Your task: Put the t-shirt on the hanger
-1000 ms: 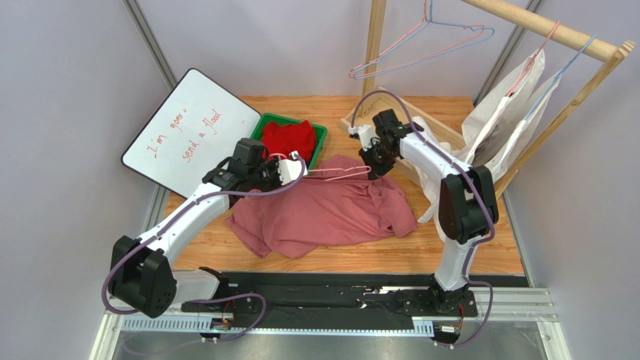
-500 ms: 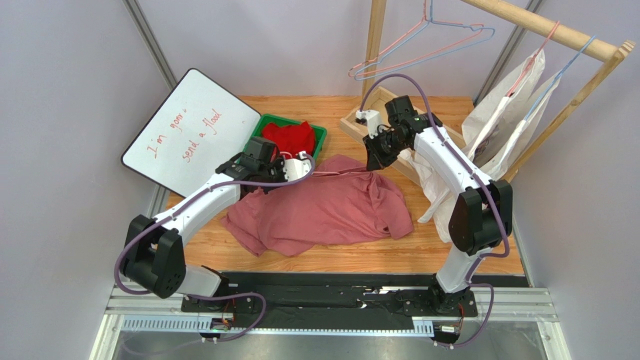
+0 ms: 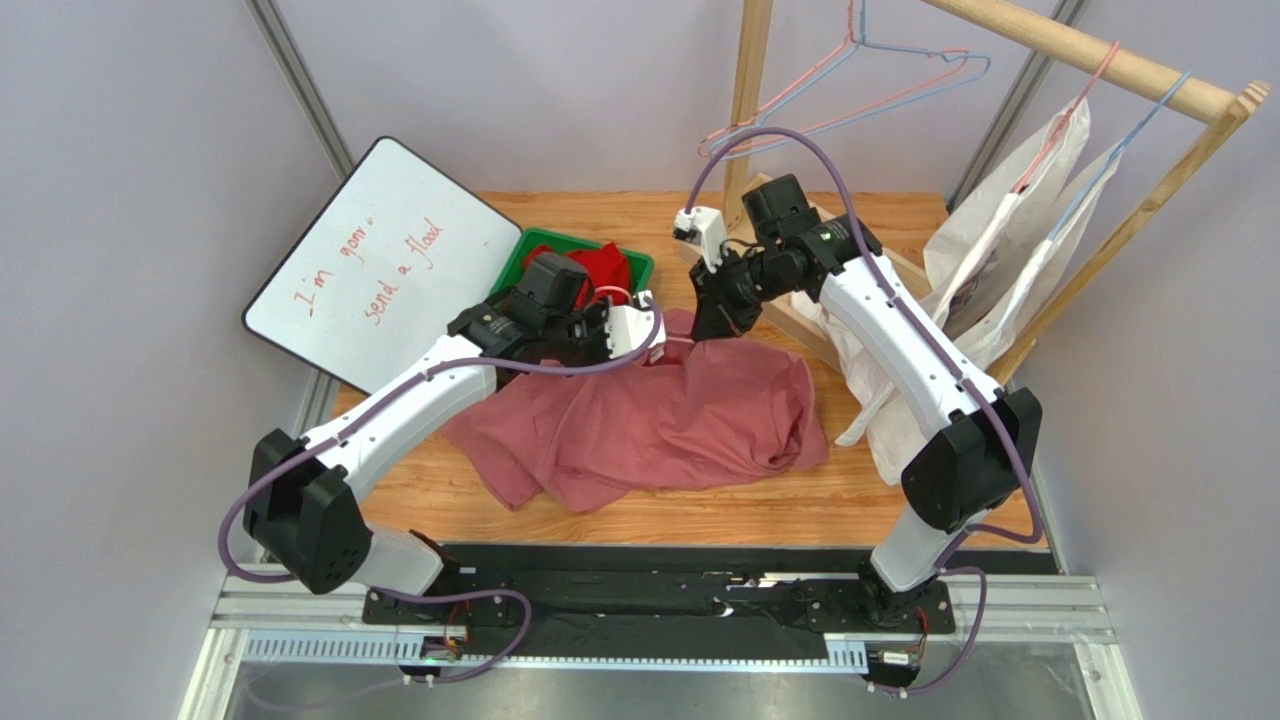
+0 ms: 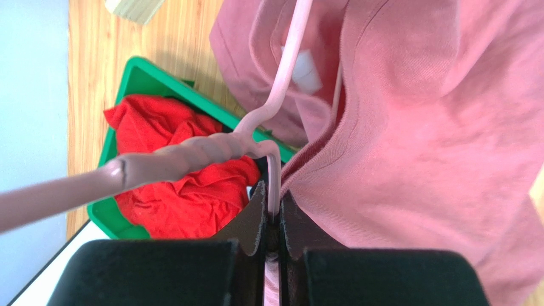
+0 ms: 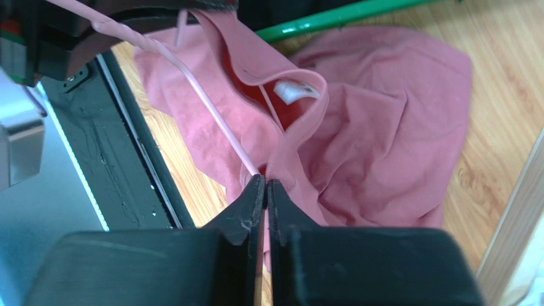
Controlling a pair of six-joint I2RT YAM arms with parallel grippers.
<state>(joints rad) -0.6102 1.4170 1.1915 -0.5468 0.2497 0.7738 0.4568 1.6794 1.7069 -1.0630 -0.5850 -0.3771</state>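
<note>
The dusty-pink t-shirt (image 3: 661,428) lies crumpled in the middle of the wooden table. My left gripper (image 3: 649,324) is shut on the thin pink wire hanger (image 4: 273,172) just below its twisted neck (image 4: 191,152). One hanger arm (image 5: 204,102) runs into the shirt's neck opening, near the white label (image 5: 294,92). My right gripper (image 3: 712,312) is shut on the t-shirt's collar edge (image 5: 276,167) and holds it lifted beside the wire. Most of the hanger is hidden in the cloth.
A green bin (image 3: 529,249) with a red garment (image 3: 598,267) sits just behind my left gripper. A whiteboard (image 3: 376,255) leans at the back left. A wooden rack (image 3: 1082,53) with wire hangers (image 3: 842,75) and white garments (image 3: 1022,210) stands at the right.
My left gripper has carried the hanger to the right and towards the back. My right gripper has pulled the collar left towards it. Some bare wire between them is still outside the shirt.
</note>
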